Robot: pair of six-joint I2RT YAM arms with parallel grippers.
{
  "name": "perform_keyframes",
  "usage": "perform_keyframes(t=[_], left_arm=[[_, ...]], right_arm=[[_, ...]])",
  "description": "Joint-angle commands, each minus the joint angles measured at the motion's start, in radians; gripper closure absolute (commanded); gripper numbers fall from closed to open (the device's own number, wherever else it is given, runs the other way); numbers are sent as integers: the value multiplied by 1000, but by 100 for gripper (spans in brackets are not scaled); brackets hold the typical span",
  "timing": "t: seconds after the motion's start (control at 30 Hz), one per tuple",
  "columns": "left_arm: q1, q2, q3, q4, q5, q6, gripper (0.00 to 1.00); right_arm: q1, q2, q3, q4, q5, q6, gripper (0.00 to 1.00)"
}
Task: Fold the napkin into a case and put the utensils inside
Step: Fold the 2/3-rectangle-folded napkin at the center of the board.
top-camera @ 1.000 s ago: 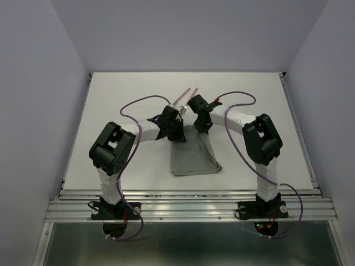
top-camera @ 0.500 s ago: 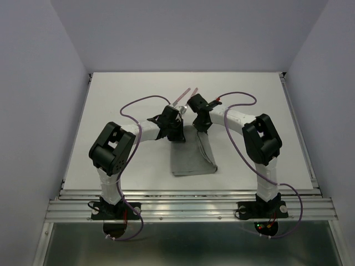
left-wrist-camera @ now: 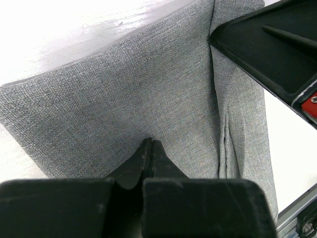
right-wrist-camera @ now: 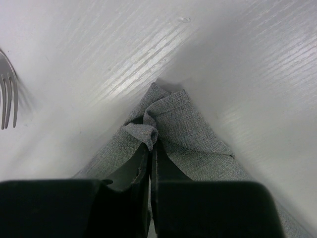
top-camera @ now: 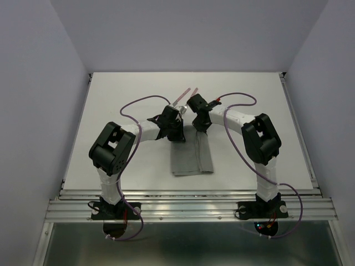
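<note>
Plainly, the grey napkin [top-camera: 191, 158] lies on the tabletop [top-camera: 122, 94] between the two arms, nearer the near edge than the far one. A long strip on its right side is turned over onto the rest.

The right fingers [right-wrist-camera: 146, 153] are closed on a small bunched corner of the cloth at its far end. The left fingers [left-wrist-camera: 147, 151] are pressed together with nothing showing between them, their tips down on the flat middle of the napkin.

The utensils [top-camera: 186, 95] lie just beyond the napkin's far edge, pink handles pointing toward the far edge of the tabletop.

The pinch on that corner looks slight, only a crumple of fabric, so it could slip free and let the flap fall open. If the left tips merely rest on the cloth, a pull from the right arm might drag the whole sheet and leave the fold crooked. The fork [right-wrist-camera: 7, 99] sits close by, and a sideways swing could knock it out of line.

From above, both wrists cover the napkin's far edge and part of the utensils' metal ends, and knife and fork cannot be told apart there. Only the fork's tines show in the right wrist view, cut off at the frame's left side. Whether the left tips pinch a layer or only press cannot be told.
</note>
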Motion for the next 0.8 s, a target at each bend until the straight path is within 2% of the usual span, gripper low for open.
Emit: perform_keyframes(t=[0.0, 0.3, 0.43, 0.63, 0.77], left_arm=[[-7, -25, -1, -73, -34, 29, 100], [-5, -30, 8, -73, -29, 30, 100], [-7, -34, 8, -75, -32, 32, 100], [-7, -44, 7, -83, -38, 33, 100], [-7, -51, 8, -83, -29, 29, 100]], right_arm=[[10, 3, 2, 21, 23, 23, 99], [10, 2, 0, 35, 23, 20, 98], [10, 8, 0, 45, 8, 3, 84], [10, -25, -50, 173, -43, -85, 51], [10, -60, -90, 259, -73, -120, 46]])
